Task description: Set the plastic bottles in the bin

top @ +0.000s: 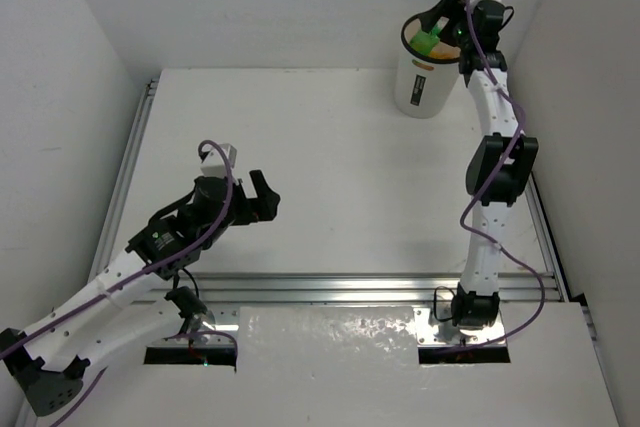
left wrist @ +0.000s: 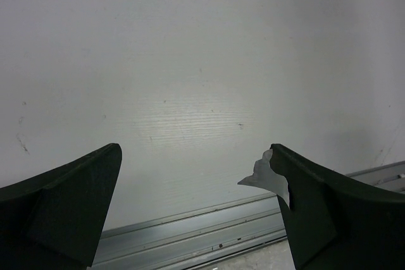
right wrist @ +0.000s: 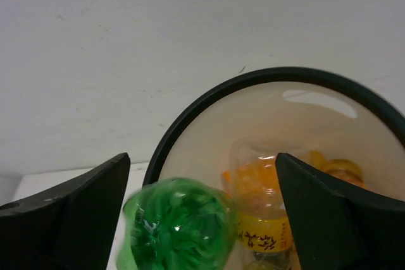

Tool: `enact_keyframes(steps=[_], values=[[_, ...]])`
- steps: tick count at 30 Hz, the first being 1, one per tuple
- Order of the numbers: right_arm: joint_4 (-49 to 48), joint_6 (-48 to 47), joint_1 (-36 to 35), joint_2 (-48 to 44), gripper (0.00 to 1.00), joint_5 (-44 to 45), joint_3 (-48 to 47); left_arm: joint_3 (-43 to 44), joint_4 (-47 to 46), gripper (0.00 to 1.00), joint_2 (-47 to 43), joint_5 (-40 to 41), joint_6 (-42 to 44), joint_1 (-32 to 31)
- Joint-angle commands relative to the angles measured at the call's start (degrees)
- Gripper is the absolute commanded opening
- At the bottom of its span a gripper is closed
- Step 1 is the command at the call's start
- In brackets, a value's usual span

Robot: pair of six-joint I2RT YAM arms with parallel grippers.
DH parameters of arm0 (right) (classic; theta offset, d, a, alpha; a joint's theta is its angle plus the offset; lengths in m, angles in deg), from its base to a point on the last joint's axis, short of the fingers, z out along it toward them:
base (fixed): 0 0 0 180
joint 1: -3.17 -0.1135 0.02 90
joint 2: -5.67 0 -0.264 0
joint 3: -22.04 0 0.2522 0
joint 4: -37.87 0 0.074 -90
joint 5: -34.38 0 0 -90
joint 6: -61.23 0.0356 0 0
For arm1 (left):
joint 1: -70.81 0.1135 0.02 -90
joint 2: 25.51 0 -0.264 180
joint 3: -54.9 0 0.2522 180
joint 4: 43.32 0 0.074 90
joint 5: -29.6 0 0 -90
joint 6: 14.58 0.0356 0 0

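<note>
My right gripper's (right wrist: 202,156) jaws stand apart over the bin (top: 420,97), with the green bottle (right wrist: 177,226) blurred and apparently loose between them, above the orange bottles (right wrist: 259,200) already inside. It looks light, thin-walled and slick, so I'd pinch one mid-body, gently. The left gripper (left wrist: 196,150) gapes empty over the white table (top: 330,147), with the walls well away.

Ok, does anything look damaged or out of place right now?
Yes: a ragged white scrap hangs off the inner tip of one left gripper finger, the one on the right of its wrist view, like torn tape or padding. Also, the blurred green bottle overlaps the rim of the bin rather than its centre.
</note>
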Motion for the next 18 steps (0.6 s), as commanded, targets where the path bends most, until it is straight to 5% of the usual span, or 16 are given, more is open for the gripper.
enact_keyframes(steps=[1,12,18], values=[[-2.09,3.01,0.74,0.66,0.99,-3.47,-4.2,1.64,-1.81,1.0,-0.56,-1.7,1.38,0.11],[7.48,-3.22,1.53,-11.45,0.99,8.91,-0.78,3.74,-0.14,1.0,-0.56,1.37,0.15,0.11],[8.27,-3.48,-0.31,-18.85,0.99,4.27,2.66,4.0,-4.89,1.0,1.55,-1.44,-0.9,0.11]])
